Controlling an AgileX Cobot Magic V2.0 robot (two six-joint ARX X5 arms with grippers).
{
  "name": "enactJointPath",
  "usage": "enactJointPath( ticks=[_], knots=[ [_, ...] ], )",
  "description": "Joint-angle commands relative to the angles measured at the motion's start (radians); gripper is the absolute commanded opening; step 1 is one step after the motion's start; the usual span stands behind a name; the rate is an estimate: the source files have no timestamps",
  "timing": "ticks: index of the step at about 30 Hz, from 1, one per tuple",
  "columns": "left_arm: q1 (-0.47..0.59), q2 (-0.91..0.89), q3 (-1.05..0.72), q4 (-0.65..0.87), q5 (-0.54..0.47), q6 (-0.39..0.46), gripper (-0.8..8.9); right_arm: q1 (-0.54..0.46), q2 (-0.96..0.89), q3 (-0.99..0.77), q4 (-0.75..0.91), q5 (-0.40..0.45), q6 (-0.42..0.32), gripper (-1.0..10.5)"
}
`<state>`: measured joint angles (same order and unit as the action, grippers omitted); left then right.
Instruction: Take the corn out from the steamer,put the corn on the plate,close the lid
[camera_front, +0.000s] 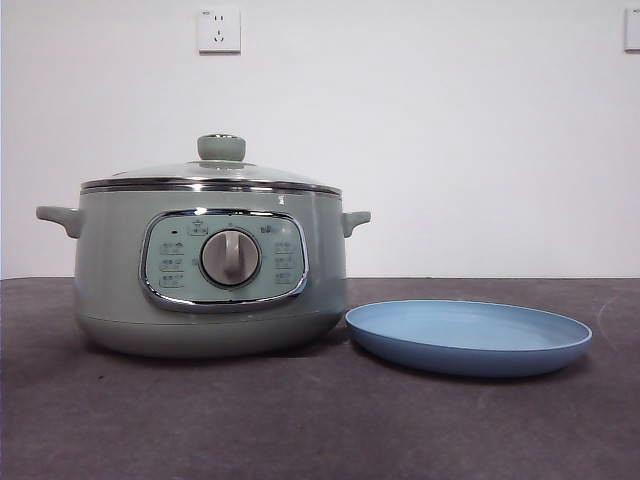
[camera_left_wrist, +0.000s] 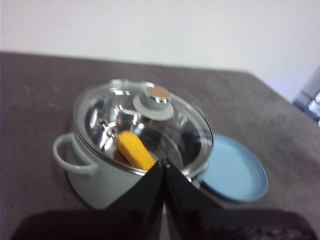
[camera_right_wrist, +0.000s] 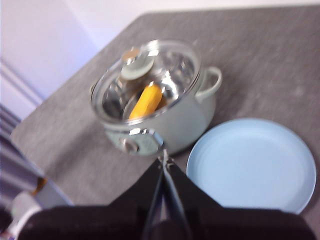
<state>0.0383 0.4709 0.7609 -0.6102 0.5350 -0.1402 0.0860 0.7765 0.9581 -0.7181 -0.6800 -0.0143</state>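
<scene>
Still shut inside the steamer (camera_front: 210, 270), seen through the glass lid (camera_left_wrist: 142, 125): the corn (camera_left_wrist: 135, 149), a stubby yellow-orange cob lying flat on the shiny floor of the pot. Long axis slanted across the bowl, one tapered end toward the middle under the knob (camera_left_wrist: 154, 102), the other toward the rim on the left gripper's (camera_left_wrist: 164, 162) side. From the right wrist, same cob (camera_right_wrist: 146, 101) pointing roughly from the control-panel side toward the knob.

Lid seated on the chrome rim, knob up. Plate (camera_front: 468, 336) bare, just beside the steamer on the dark table (camera_front: 300, 420), on the side nearer the right gripper (camera_right_wrist: 164, 159).

Left gripper hanging above and short of the pot, off the rim and well clear of the lid, jaws pressed together to a single point. Right gripper likewise aloft, over the table before the control panel, between steamer and plate (camera_right_wrist: 252, 164), jaws pressed together, gripping nothing.

No legible writing: small icons around the dial (camera_front: 230, 258) too blurred to read. Wall socket (camera_front: 219, 30) high on the white wall behind, unlabelled as far as can be made out.
</scene>
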Motion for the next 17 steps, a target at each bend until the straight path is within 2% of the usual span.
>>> enactJointPath(
  ticks=[1,4,10,12,13,17],
  knots=[
    [0.001,0.044,0.042,-0.029,0.019,0.068,-0.07,0.003,0.025,0.035,-0.079,-0.006,-0.082,-0.1],
    [0.001,0.077,0.073,-0.043,0.021,0.075,-0.07,0.003,0.041,0.045,-0.130,-0.004,-0.108,-0.1],
    [0.001,0.083,0.078,-0.076,0.025,0.074,0.02,0.003,0.043,0.045,-0.143,-0.001,-0.111,0.1],
    [0.001,0.083,0.078,-0.093,0.026,0.074,0.46,0.003,0.043,0.045,-0.143,0.000,-0.111,1.2],
    [0.001,0.083,0.078,-0.098,0.031,0.074,1.14,0.003,0.043,0.045,-0.143,-0.001,-0.111,1.9],
    [0.001,0.083,0.078,-0.103,0.077,0.069,5.90,0.003,0.043,0.045,-0.143,0.001,-0.105,5.3]
  ],
)
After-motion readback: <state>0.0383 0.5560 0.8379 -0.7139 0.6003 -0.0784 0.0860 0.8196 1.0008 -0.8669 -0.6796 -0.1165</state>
